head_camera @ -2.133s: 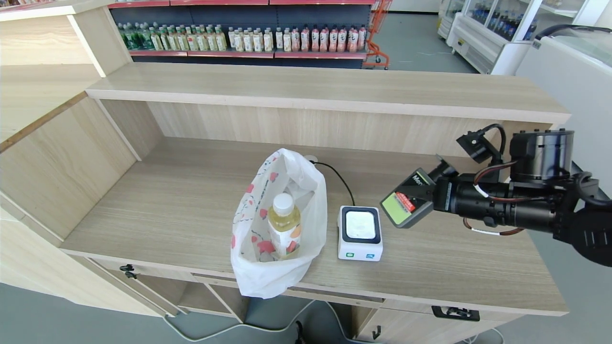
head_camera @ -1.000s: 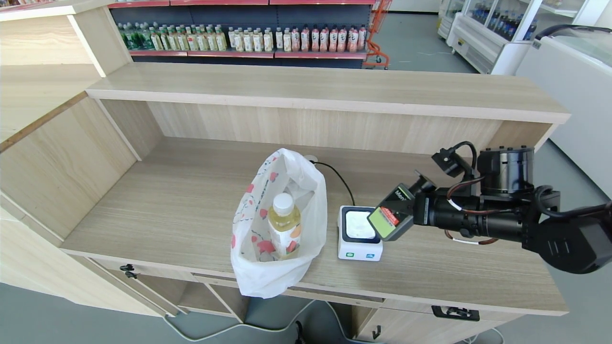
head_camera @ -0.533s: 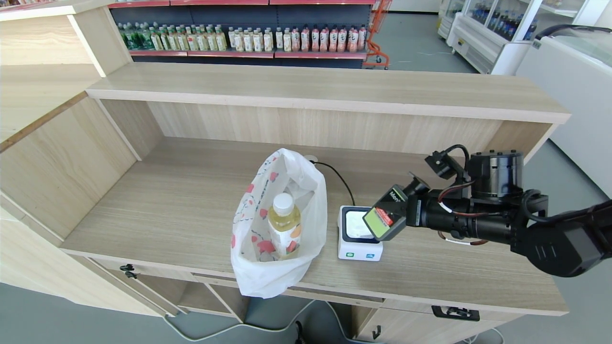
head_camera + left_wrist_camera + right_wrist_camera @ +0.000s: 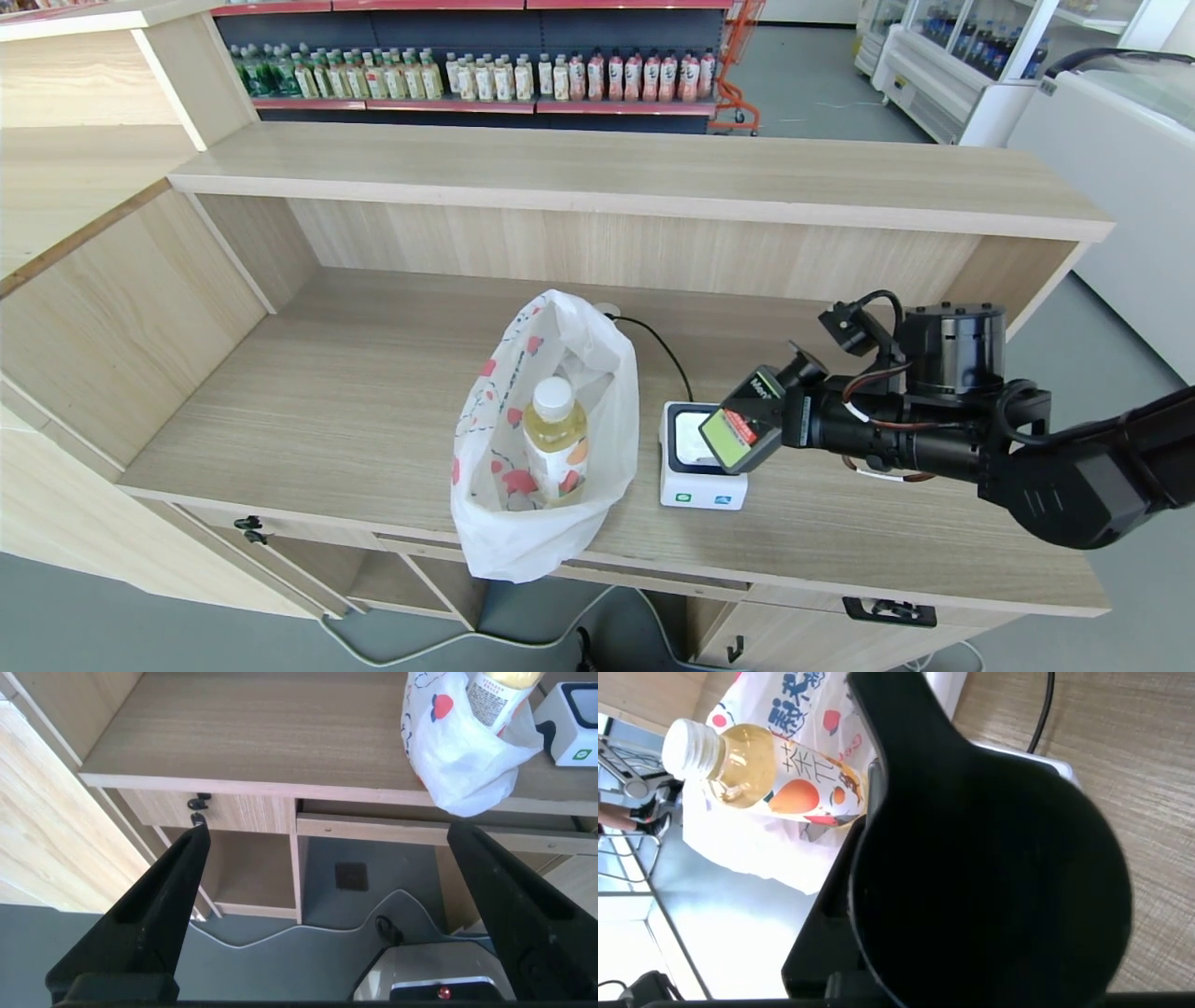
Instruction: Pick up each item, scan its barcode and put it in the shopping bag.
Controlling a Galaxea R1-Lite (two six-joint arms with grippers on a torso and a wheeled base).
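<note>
My right gripper (image 4: 782, 415) was clamped on a small dark box (image 4: 733, 437), a flat carton with a bright green face, a red label across one corner and white lettering on its dark top edge. I held it tilted, green face turned toward the left and front of the light wooden counter (image 4: 355, 401). From the head view it covered the right part of the dark-rimmed window of the white square barcode scanner (image 4: 691, 487). It looked to be above the scanner rather than resting on it, though I could not tell the gap. A thin black cable (image 4: 658, 345) ran from the scanner toward the back of the counter. Just to the scanner's left stood the white plastic shopping bag (image 4: 509, 532), printed with red shapes and open at the top (its lower edge sagged over the counter's front). Inside it stood an upright clear bottle of pale yellow drink (image 4: 555, 439) with a white cap and an orange-and-red label. My left gripper (image 4: 329, 859) hung in front of the counter, higher than its top, with its two dark fingers (image 4: 159, 915) spread wide and nothing between them.
</note>
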